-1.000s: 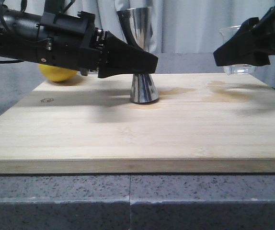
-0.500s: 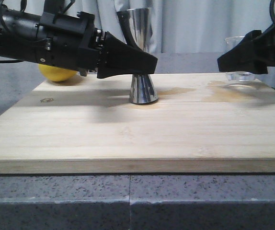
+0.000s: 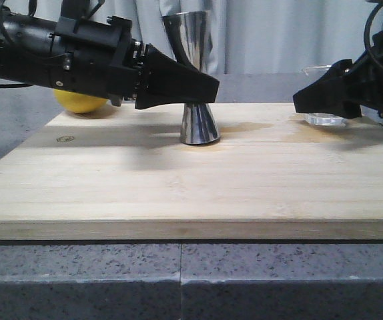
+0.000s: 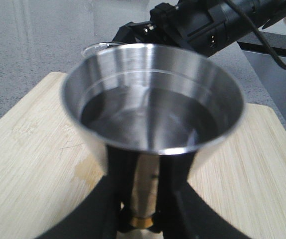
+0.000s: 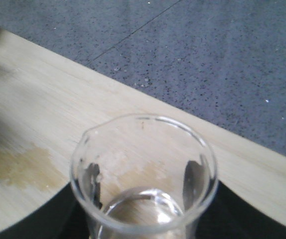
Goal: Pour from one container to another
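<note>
The steel jigger (image 3: 198, 125) stands upright on the wooden board (image 3: 178, 187), its gold-banded waist hidden in the front view. My left gripper (image 3: 195, 87) is shut on that waist. In the left wrist view the jigger (image 4: 153, 114) holds liquid in its top cup, and the left gripper (image 4: 144, 219) clamps the gold band. The clear glass beaker (image 3: 325, 120) is upright at the board's back right, its base at board level. My right gripper (image 3: 311, 100) is shut on it. In the right wrist view the beaker (image 5: 143, 149) looks almost empty, with the right gripper (image 5: 143, 199) around it.
A yellow lemon (image 3: 81, 101) lies behind my left arm at the board's back left corner. Damp stains (image 3: 245, 127) mark the wood between jigger and beaker, and a stain (image 5: 18, 167) shows beside the beaker. Grey speckled counter (image 3: 178, 273) surrounds the board.
My right gripper has lowered the beaker from above the board down to board level and shifted slightly left. The left gripper and jigger have not moved.
</note>
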{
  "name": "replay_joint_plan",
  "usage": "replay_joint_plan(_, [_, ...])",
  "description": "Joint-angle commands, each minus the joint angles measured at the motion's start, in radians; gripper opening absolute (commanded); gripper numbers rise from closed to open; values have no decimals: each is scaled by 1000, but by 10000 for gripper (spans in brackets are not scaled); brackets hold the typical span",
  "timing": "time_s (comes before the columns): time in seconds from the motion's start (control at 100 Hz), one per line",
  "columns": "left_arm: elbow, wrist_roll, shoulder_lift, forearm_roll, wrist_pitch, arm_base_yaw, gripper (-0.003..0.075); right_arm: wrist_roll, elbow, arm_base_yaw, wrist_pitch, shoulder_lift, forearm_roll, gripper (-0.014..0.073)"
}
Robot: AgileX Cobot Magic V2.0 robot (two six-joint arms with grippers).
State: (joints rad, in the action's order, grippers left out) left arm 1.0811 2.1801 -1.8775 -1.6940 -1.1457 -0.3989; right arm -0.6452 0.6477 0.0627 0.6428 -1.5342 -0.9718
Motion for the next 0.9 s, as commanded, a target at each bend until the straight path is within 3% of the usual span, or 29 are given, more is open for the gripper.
replay_joint_plan(0.0, [27, -10, 44, -54, -59, -9, -19, 10, 21, -5, 20, 18, 11, 407])
replay_joint_plan(0.16, [27, -26, 44, -54, -51, -9, -19, 10, 21, -5, 7, 24, 15, 543])
replay_joint_plan(0.89, [41, -76, 52, -16, -6, -9, -19, 10, 23, -5, -25, 228, 15, 545])
